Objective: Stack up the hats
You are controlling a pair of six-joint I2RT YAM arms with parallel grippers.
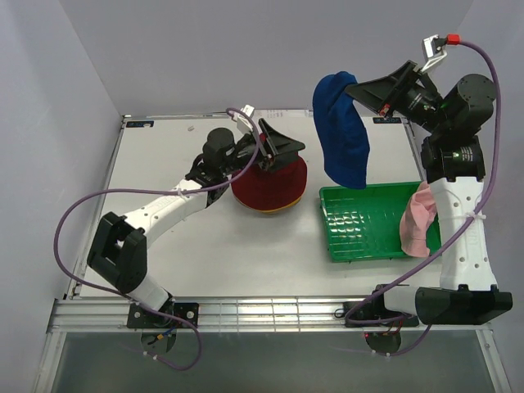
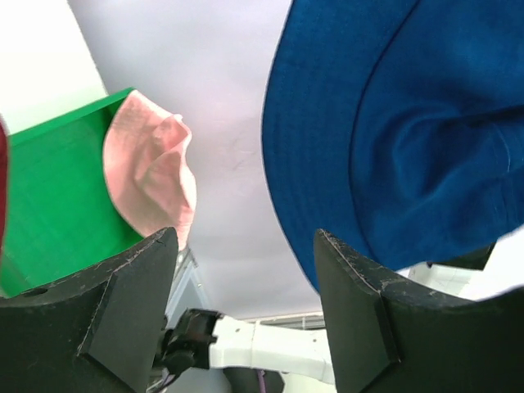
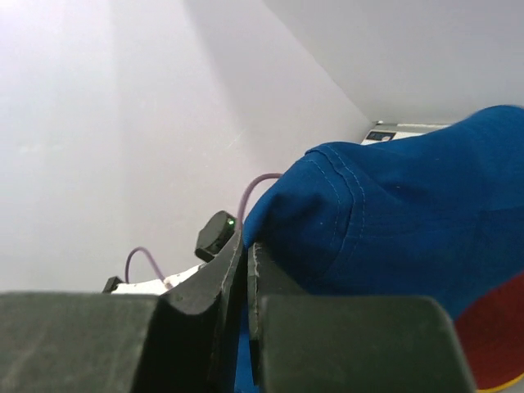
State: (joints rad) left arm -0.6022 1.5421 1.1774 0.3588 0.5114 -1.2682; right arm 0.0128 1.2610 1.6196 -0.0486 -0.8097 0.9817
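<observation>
My right gripper (image 1: 354,88) is shut on the brim of a blue hat (image 1: 342,135) and holds it hanging in the air above the table's back right. In the right wrist view the jaws (image 3: 247,242) pinch the blue fabric (image 3: 409,221). A dark red hat (image 1: 268,187) sits on a yellow hat (image 1: 278,211) at mid-table. My left gripper (image 1: 286,151) is open and empty in the air, well above the red hat. In the left wrist view the gripper (image 2: 244,237) faces the blue hat (image 2: 409,123). A pink hat (image 1: 418,218) hangs over the tray's right end. No grey hat shows.
A green plastic tray (image 1: 364,223) lies at the right, below the hanging blue hat; it also shows in the left wrist view (image 2: 57,188) with the pink hat (image 2: 151,172). The right arm's white column (image 1: 458,237) stands beside it. White walls enclose the table.
</observation>
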